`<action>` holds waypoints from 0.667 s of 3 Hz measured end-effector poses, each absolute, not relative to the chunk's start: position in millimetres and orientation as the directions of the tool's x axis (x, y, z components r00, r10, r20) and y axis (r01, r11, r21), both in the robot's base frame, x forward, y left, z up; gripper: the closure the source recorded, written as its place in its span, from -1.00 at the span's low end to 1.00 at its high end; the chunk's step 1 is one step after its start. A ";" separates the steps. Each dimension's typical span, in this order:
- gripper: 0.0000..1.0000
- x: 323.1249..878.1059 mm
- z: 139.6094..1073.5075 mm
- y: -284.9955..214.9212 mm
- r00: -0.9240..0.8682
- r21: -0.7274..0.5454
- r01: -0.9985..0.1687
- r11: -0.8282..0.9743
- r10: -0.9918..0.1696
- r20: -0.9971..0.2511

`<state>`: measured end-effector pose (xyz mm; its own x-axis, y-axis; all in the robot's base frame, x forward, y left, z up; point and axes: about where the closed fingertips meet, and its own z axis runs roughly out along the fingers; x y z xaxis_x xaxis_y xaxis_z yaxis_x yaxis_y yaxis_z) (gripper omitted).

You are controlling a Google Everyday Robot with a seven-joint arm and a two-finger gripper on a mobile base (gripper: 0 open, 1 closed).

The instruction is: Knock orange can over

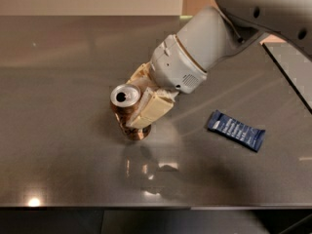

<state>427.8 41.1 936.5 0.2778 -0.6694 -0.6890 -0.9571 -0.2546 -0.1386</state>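
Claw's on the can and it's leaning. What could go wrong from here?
1. The orange can is tilted but looks clamped in the claw. Unless the claw lets go, the can may get dragged or settle back upright instead of falling.
2. Its drinking hole is open. Any leftover liquid could spill on the table; I can't tell if there is any.
3. Once it is down, it may roll across the smooth table.
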 end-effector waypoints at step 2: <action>1.00 490.8 962.1 8.0 0.386 -0.260 -0.919 -0.295 -0.808 -0.446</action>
<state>490.8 8.0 962.1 0.3858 -0.8077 -0.4460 -0.9193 -0.2953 -0.2603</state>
